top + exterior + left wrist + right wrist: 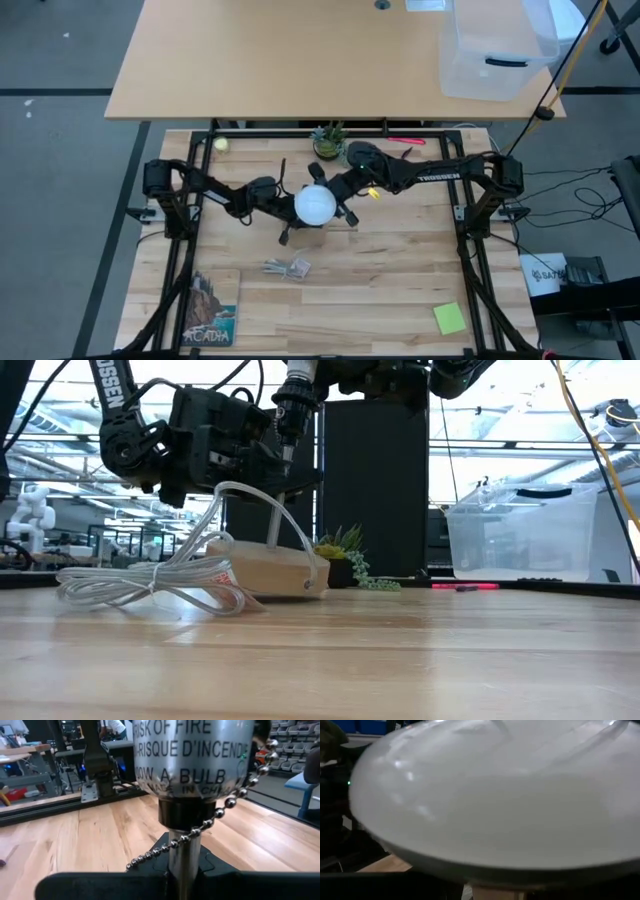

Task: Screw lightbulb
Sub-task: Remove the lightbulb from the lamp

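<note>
Lightbulb [317, 205]: table centre, atop lamp stand [268, 568]. Left gripper [281, 203]: at its 9 o'clock, clamped on lamp stem [182, 862]. Right gripper [338, 196]: at 3 o'clock, finger state cannot be told.

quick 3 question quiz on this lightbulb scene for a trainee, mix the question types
1. True or false: the lightbulb lies flat on the table, away from both arms.
2. Which arm's gripper holds the lamp's metal stem? A left, B right
3. Fill in: the small square in the table's corner nearest the right arm's side is a green ____.

Key
1. False; it sits above the wooden lamp base, between the left gripper and right gripper.
2. A
3. sticky note
</note>
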Motion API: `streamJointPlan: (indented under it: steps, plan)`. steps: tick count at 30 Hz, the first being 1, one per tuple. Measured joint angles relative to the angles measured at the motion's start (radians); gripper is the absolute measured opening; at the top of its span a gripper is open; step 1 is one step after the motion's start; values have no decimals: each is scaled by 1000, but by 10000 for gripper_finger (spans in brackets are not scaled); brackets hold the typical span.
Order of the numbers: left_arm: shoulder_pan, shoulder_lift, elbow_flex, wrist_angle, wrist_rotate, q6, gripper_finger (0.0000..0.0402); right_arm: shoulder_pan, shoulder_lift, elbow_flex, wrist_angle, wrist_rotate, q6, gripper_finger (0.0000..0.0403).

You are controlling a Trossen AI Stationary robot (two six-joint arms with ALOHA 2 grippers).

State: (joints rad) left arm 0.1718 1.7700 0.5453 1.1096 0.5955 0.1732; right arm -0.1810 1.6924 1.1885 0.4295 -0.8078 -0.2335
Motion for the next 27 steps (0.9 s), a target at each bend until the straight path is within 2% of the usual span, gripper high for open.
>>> streamJointPlan:
  steps: [6,17,22,27]
  plan:
    - [23,49,15,18,59,-31,22,10,0,0,-29,-2,-86,177]
    - [27,118,117,2,209,-63,22,10,0,-1,-6,-14,-13,187]
    - [26,123,121,-4,215,-78,22,19,0,-1,-6,-1,29,206]
    - [26,124,121,-21,215,-75,22,32,0,0,-5,46,34,242]
